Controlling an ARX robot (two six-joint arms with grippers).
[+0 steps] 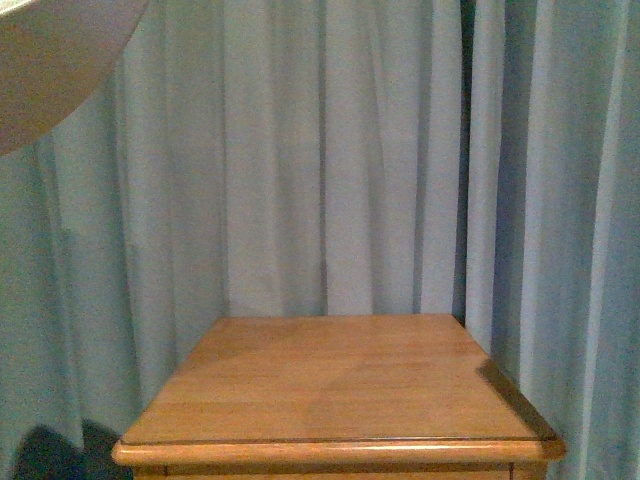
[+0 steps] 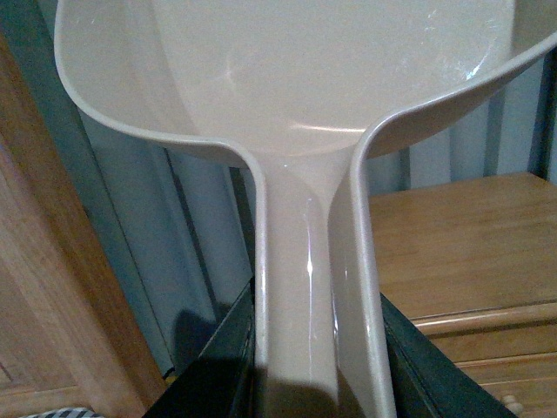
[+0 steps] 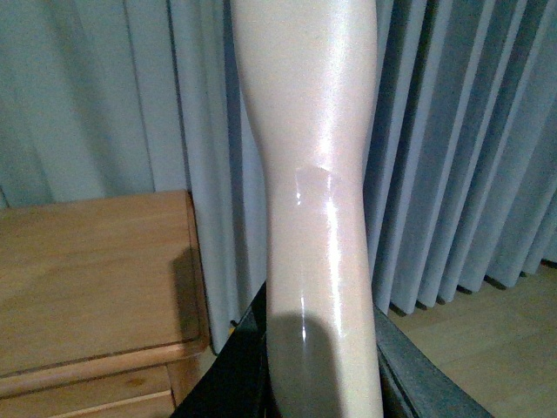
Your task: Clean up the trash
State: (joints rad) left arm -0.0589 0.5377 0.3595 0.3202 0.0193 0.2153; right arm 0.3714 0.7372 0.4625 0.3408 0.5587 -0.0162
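While L gripper (image 2: 318, 353) clamps scoop-shaped beige plastic dustpan (image 2: 287, 78) by its stem, held high left of wooden table (image 1: 340, 390), R gripper (image 3: 322, 366) pinches glossy beige plastic handle (image 3: 313, 174).

We've just got a honey-coloured wooden cabinet (image 1: 340, 385) in front of pale blue-grey curtains (image 1: 300, 150) here, light wood floor (image 3: 492, 348) beside it.

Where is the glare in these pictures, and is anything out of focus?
Left wrist view: glare streaks run down the dustpan handle, its base in shadow. Right wrist view: a long highlight on the beige handle, shadowed at its held end. Front view: the beige shape in the upper left corner is blurred; the wooden cabinet top is sharp, shadowed beside its right edge.
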